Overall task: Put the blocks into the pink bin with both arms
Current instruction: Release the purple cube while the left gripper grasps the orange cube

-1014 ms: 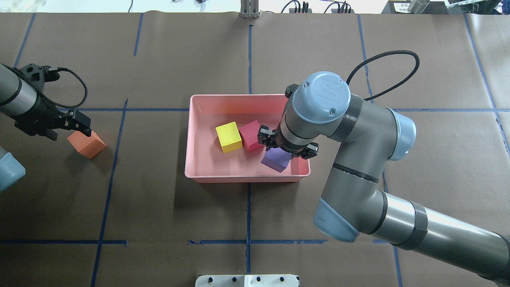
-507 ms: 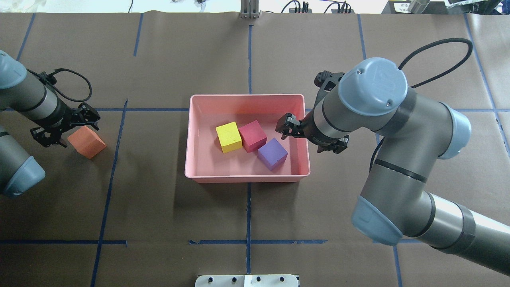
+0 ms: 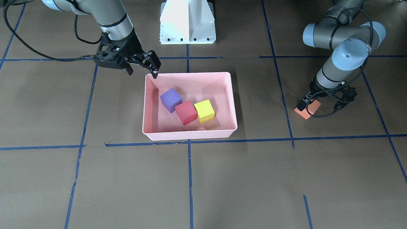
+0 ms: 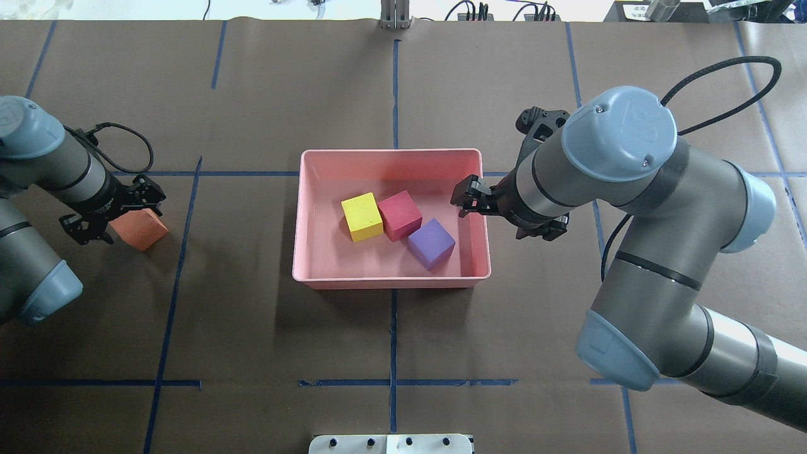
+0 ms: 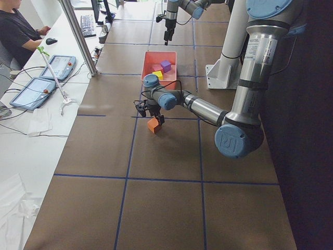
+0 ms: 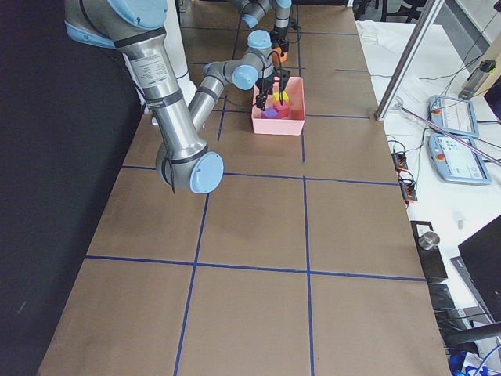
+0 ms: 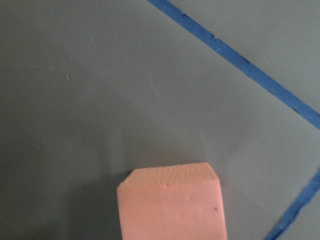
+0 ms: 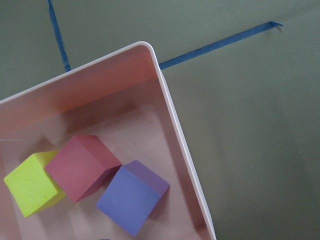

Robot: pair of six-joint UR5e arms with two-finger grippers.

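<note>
The pink bin holds the yellow-green block, the red block and the purple block. The right wrist view shows them too, the purple block nearest the bin's wall. My right gripper is open and empty, hovering over the bin's right rim. The orange block lies on the table at the left. My left gripper is open and hangs over the block's left side, fingers astride. The left wrist view shows the orange block at its lower edge.
The white pedestal base stands on my side of the bin. Blue tape lines cross the brown table paper. A person and tablets sit at the table's far side in the exterior left view.
My right gripper has moved right from over the purple block to the bin's right rim, leaving the block in the bin. My left gripper has turned and come down over the orange block.
</note>
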